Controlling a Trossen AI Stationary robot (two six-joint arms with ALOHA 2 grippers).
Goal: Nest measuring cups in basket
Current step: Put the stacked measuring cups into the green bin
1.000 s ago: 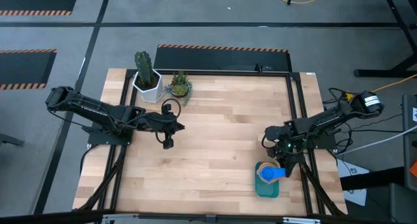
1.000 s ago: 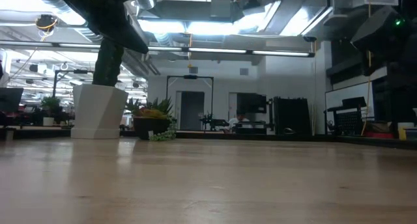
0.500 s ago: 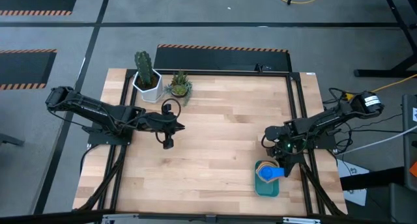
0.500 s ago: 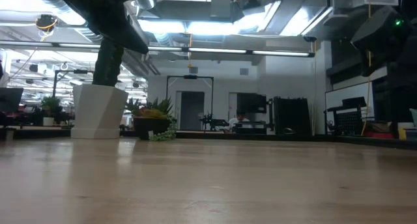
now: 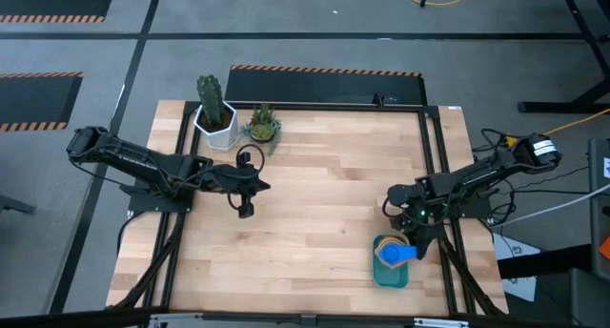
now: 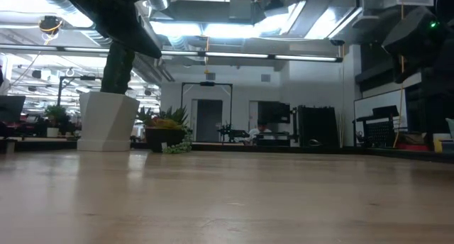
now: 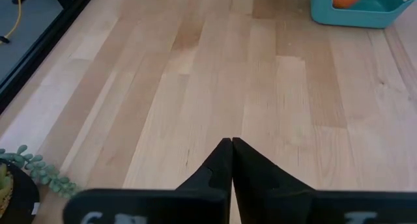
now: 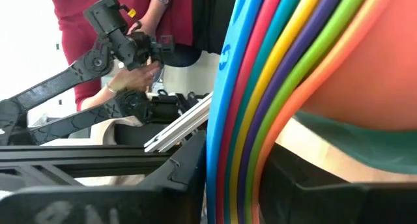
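**Q.** What has changed over the last second, and what follows for the task?

**A.** Almost nothing. In the high view both arms and the stack sit as they did a second ago. The measuring cups (image 5: 394, 254) lie nested inside the teal basket (image 5: 390, 278), light blue uppermost, so the nesting appears essentially complete. What seems to remain is the retreat of the arm.

**Q.** State of each end effector?

**A.** The right gripper (image 5: 412, 235) has the stack's handles between its fingers, at the basket's far edge. Its wrist view is filled by the cups, and whether it is clamped or has let go cannot be told. The left gripper (image 7: 230, 141) is idle, its fingers pressed together on nothing. The basket (image 7: 355, 14) lies well apart, ahead and to the right of it across the bare table (image 7: 215, 68).

**Q.** Materials and shapes?

**A.** The cups are smooth, thin-walled plastic. Seen from the right wrist, their handles (image 8: 260, 87) run as close parallel bands of blue, red, yellow, purple, green and orange. The basket is a rounded-rectangular plastic tray with low walls, and the table is pale jointed wood strips with a matte grain
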